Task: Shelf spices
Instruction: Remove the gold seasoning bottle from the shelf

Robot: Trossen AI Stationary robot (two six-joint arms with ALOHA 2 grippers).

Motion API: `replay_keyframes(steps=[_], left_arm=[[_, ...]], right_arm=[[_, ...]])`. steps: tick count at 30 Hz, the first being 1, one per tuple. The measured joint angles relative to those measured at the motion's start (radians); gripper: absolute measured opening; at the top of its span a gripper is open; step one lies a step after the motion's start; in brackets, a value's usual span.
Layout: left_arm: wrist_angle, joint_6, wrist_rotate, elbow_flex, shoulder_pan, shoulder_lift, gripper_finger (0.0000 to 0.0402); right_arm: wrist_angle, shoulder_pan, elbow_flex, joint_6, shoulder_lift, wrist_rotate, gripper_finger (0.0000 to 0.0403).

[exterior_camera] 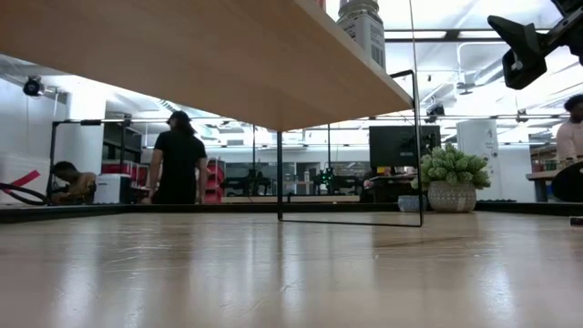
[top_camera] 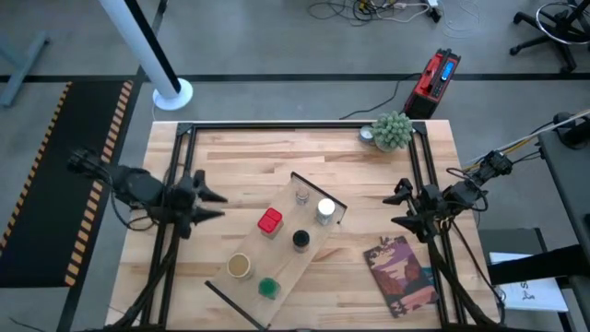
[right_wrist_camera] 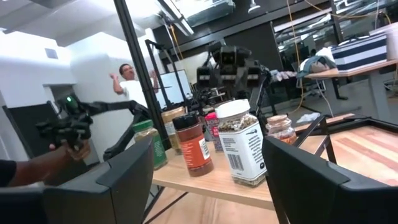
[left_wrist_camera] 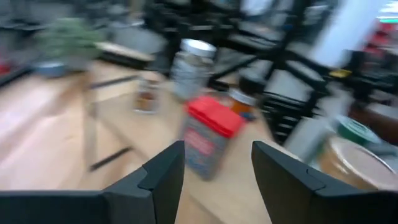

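The shelf is a pale board lying slantwise mid-table, raised on thin black rails. On it stand six spice jars: clear glass, white-topped, red, black-topped, tan-topped and green-topped. My left gripper hovers open left of the shelf, pointing at the red jar. My right gripper hovers open right of the shelf, facing the white-topped jar. Neither touches anything.
A fuzzy green potted plant stands at the far right of the table. A reddish-brown book lies near the right edge. Black frame tubes run along the table's sides. People stand in the room beyond.
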Motion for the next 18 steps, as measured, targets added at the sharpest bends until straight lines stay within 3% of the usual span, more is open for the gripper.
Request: replay_keyframes(steps=[3,6,10,18], left_arm=[[-0.14,-0.094,-0.112,0.128,0.0,0.071,0.0169],[-0.195,-0.142,-0.142,0.238,0.0,0.158,0.0162],[-0.261,-0.15,-0.136,0.379,0.0,0.306,0.0154],[-0.468,-0.204,-0.001,0.679,-0.002,0.602,0.0149]], right_arm=[[0.0,0.0,0.0,-0.003,0.0,0.004,0.0272],[-0.001,0.0,0.0,-0.003,0.0,0.005,0.0267],[-0.02,0.0,0.0,-0.002,0.0,0.005,0.0264],[-0.021,0.0,0.0,-0.009,0.0,0.006,0.0275]])
